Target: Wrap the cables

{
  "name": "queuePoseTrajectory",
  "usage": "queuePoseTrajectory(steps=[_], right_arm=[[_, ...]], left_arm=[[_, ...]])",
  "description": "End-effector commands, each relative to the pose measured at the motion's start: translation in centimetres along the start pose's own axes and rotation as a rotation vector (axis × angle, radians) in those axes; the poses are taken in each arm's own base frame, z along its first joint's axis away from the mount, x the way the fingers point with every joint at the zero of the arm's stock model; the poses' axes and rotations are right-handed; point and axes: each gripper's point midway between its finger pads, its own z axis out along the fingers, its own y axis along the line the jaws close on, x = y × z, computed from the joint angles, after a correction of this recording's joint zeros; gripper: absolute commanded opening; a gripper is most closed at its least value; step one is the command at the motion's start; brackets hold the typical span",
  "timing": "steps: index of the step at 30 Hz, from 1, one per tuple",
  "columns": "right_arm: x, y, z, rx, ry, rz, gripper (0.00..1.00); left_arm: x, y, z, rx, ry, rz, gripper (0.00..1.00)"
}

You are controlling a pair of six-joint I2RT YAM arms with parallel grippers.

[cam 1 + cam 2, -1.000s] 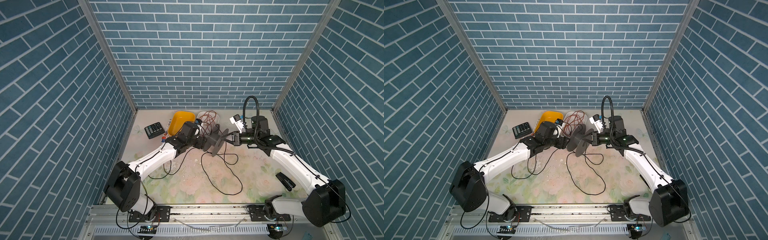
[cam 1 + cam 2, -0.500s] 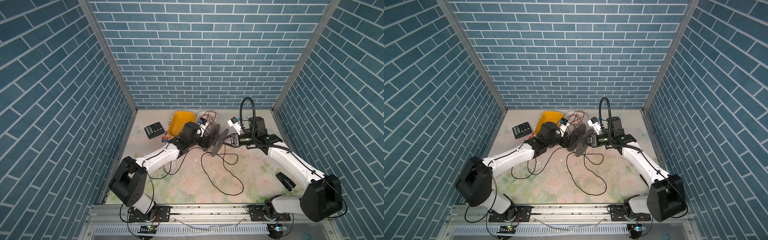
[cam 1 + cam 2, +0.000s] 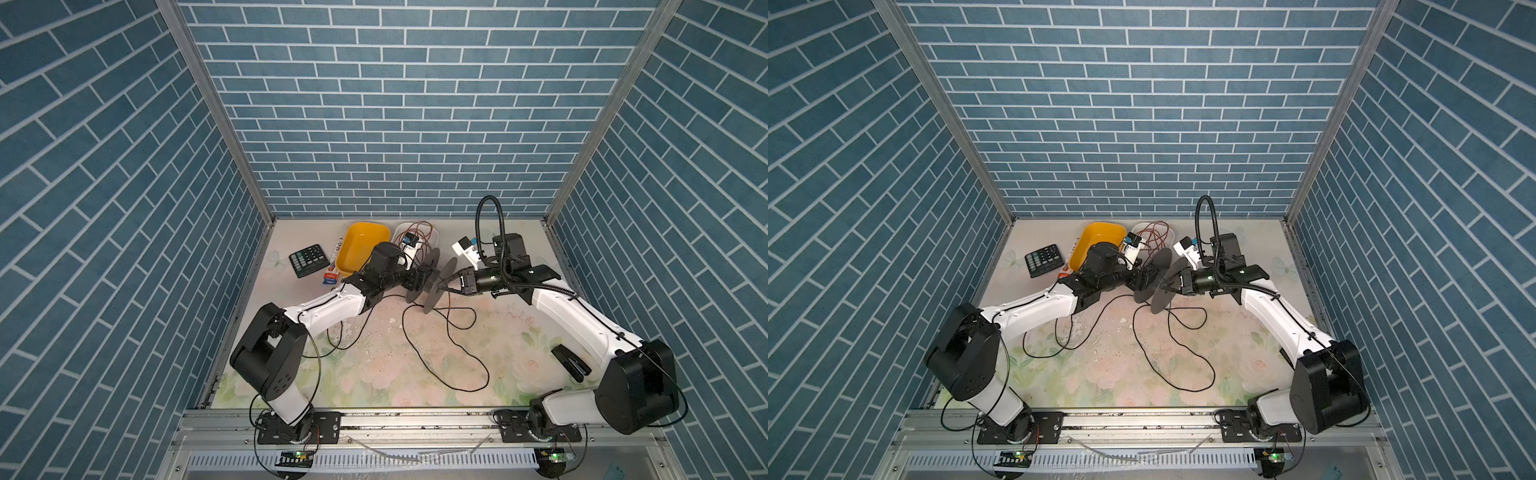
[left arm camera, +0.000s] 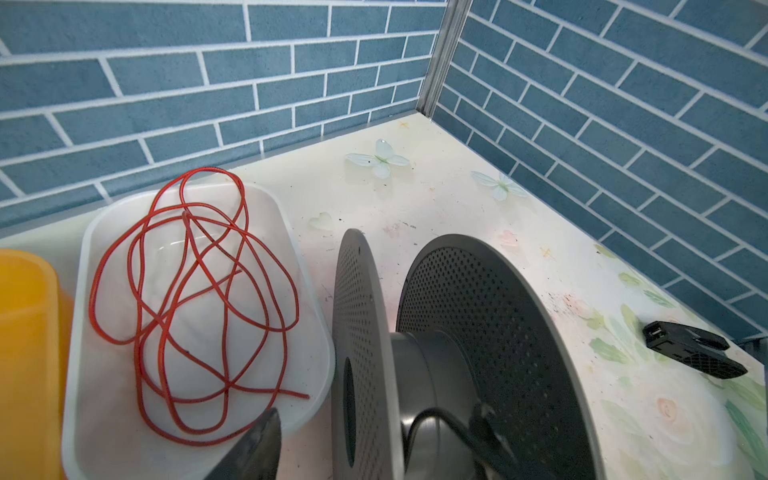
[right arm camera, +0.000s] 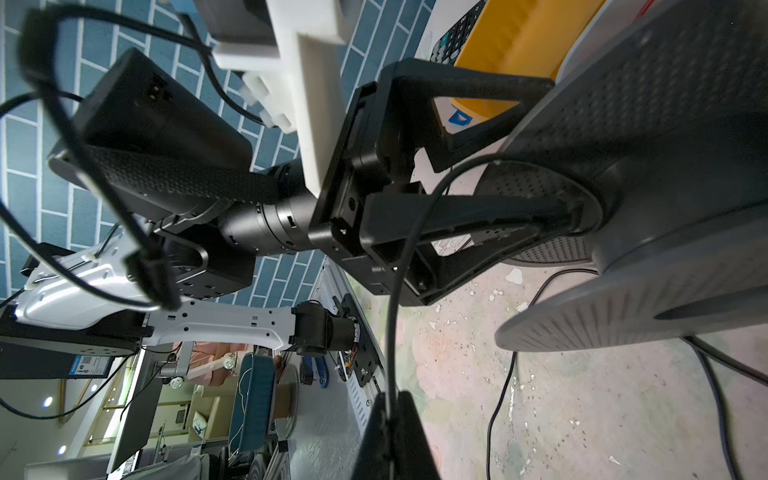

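A grey spool (image 3: 432, 276) (image 3: 1160, 276) with two perforated flanges stands on edge at the middle back of the table. My left gripper (image 3: 423, 279) (image 4: 370, 432) is open, with its jaws either side of the spool's left flange. One fingertip (image 4: 488, 424) lies between the flanges against the hub (image 4: 432, 374). The black cable (image 4: 432, 415) curves round the hub. From there it runs to my right gripper (image 3: 445, 287) (image 5: 390, 419), which is shut on it. The rest of the cable (image 3: 487, 374) (image 3: 1213, 372) lies in loose loops on the table in front.
A white tray (image 4: 104, 374) (image 3: 401, 229) holding reddish-brown wire stands behind the spool beside a yellow bin (image 3: 359, 245). A calculator (image 3: 309, 259) lies at the back left. A black clip-like object (image 3: 571, 361) (image 4: 694, 349) lies near the right wall. Brick walls close three sides.
My left arm has stretched a little further toward the spool. The right gripper has shifted slightly downward with the cable. The spool stays in about the same place.
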Motion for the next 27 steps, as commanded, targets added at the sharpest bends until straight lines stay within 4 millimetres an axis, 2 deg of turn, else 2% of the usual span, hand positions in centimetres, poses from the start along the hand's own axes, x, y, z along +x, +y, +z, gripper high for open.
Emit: queuePoseTrajectory(steps=[1, 5, 11, 17, 22, 27], right_arm=[[-1.5, 0.9, -0.5, 0.006, -0.021, -0.021, 0.00], [-2.1, 0.9, -0.5, 0.012, -0.020, 0.008, 0.00], [-2.4, 1.0, -0.7, 0.035, -0.011, 0.050, 0.00], [-2.8, 1.6, -1.1, 0.048, -0.009, 0.068, 0.00], [-3.0, 2.1, -1.4, 0.056, -0.003, 0.067, 0.00], [-2.9, 2.0, -1.6, 0.072, 0.001, 0.066, 0.00]], left_arm=[[-1.8, -0.2, -0.5, 0.004, -0.045, 0.034, 0.71], [-1.6, -0.1, -1.7, -0.021, -0.044, 0.112, 0.71], [-2.3, -1.2, -2.8, -0.023, -0.051, 0.254, 0.67], [-3.1, -2.6, -2.5, -0.047, -0.053, 0.399, 0.63], [-4.1, -2.9, -1.7, -0.082, -0.055, 0.457, 0.61], [-5.1, -3.3, -1.1, -0.078, -0.079, 0.482, 0.54]])
